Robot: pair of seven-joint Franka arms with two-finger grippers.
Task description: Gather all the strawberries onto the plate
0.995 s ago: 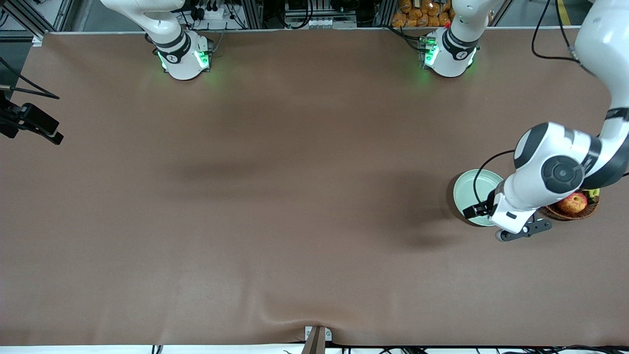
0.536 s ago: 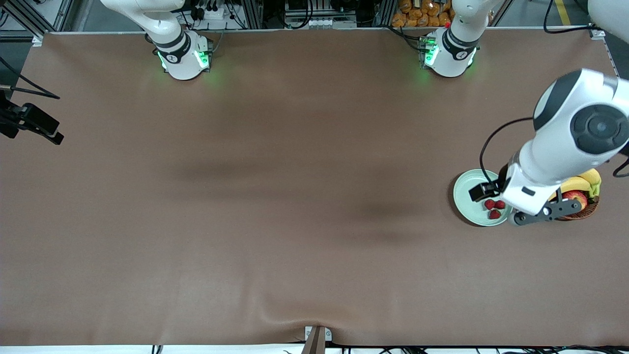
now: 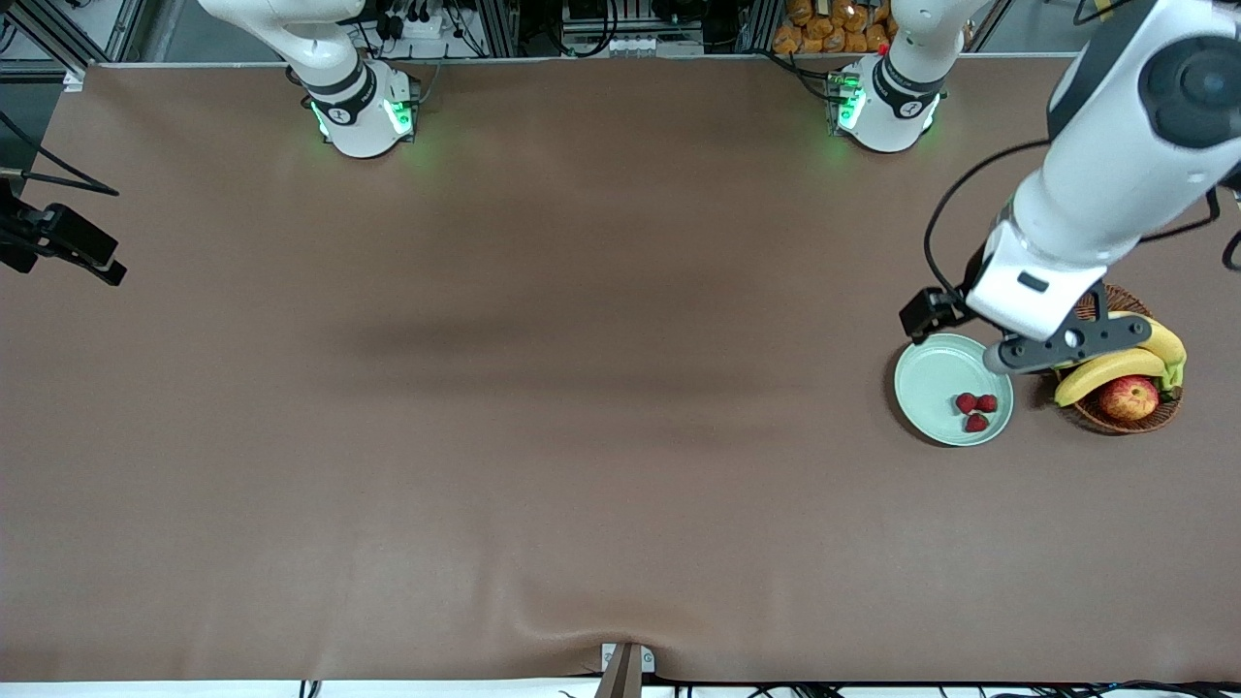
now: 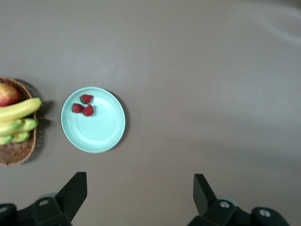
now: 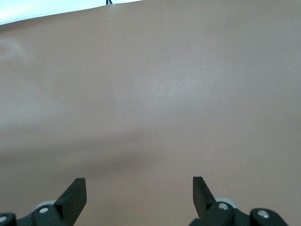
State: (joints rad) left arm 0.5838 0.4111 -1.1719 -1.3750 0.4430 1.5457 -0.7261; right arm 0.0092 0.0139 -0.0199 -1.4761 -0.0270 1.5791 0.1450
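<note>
A brown mat [image 3: 543, 388] covers the whole table surface and shows a raised wrinkle at the edge nearest the front camera. A small metal bracket [image 3: 625, 664] sits at that edge. Aluminium frame rails [image 3: 504, 29] and black cables [image 3: 601, 24] run along the edge where the bases stand. Orange packets [image 3: 824, 27] are stacked there. Lighting is even, with soft shadows on the mat.

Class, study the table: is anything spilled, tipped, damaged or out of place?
Nothing stands out. All three strawberries lie on the plate; the fruit basket stands upright beside it.
</note>
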